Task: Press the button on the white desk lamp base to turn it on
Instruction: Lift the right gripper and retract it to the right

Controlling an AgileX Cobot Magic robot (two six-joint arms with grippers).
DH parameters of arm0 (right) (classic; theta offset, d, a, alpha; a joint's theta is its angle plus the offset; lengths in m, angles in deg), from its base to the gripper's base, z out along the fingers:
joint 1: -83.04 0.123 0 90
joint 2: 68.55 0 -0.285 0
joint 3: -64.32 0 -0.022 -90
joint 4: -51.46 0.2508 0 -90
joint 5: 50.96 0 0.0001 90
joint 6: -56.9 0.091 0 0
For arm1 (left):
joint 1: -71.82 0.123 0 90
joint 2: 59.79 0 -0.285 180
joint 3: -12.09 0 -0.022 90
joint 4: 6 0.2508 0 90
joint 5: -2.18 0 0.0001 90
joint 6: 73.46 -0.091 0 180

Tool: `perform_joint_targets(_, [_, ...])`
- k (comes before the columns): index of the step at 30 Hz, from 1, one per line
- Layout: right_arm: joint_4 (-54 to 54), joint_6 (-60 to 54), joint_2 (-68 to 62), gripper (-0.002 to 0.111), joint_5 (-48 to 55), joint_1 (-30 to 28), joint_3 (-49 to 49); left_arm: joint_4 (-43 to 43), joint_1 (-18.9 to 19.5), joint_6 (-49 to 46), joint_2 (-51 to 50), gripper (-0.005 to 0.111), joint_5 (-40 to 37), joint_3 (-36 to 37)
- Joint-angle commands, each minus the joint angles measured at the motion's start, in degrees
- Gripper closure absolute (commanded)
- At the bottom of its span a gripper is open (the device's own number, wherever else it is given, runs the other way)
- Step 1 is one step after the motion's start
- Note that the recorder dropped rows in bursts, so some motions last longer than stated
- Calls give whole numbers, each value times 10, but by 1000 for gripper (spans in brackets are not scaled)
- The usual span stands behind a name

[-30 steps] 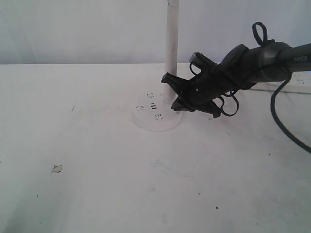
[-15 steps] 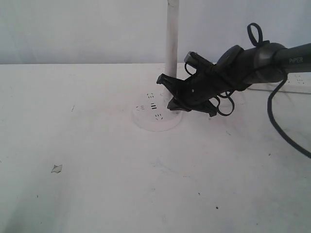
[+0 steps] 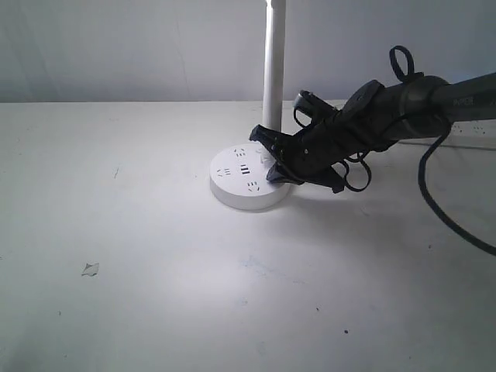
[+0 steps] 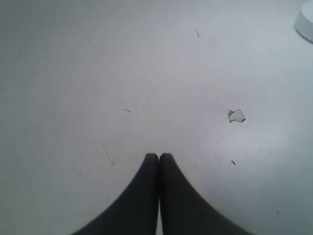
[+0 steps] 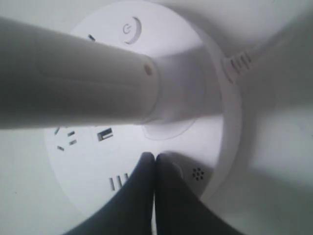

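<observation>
Your right claw (image 5: pixel 155 161) is pinched shut and empty, tips down on the white desk lamp base (image 3: pixel 232 194) toward the desk's (image 3: pixel 155 271) far edge, right at the button (image 5: pixel 176 169). Push harder and they may skid into the stem (image 3: pixel 272 70) or shove the base.

We see a plain white tabletop (image 3: pixel 155 310) running back to a pale grey-white wall (image 3: pixel 116 46) behind the right jaws. Light falls brightest on the tabletop on the near side of those jaws and dims toward the edges. A small grey chip (image 3: pixel 91 269) lies ahead of the left jaws, well apart from the right ones, among scattered dark specks (image 3: pixel 317 310).
</observation>
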Motion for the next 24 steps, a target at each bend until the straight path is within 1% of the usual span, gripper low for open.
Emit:
perform_joint_targets(1, [-5, -7, 19, 108, -4, 0, 1, 0, -5, 1, 2, 107, 1, 1])
perform_joint_targets(5, [-6, -11, 66, 108, -6, 0, 1, 0, -5, 1, 2, 107, 1, 1])
perform_joint_targets(8, [-7, -52, 96, 108, -6, 0, 1, 0, -5, 1, 2, 107, 1, 1])
perform_joint_targets(16, [-9, -111, 136, 108, 2, -1, 1, 0, -5, 1, 2, 107, 1, 1])
perform_joint_targets(19, [-45, -112, 145, 108, 14, -1, 1, 0, -5, 1, 2, 107, 1, 1])
perform_joint_targets(24, [-149, -107, 169, 108, 68, -1, 1, 0, -5, 1, 2, 107, 1, 1])
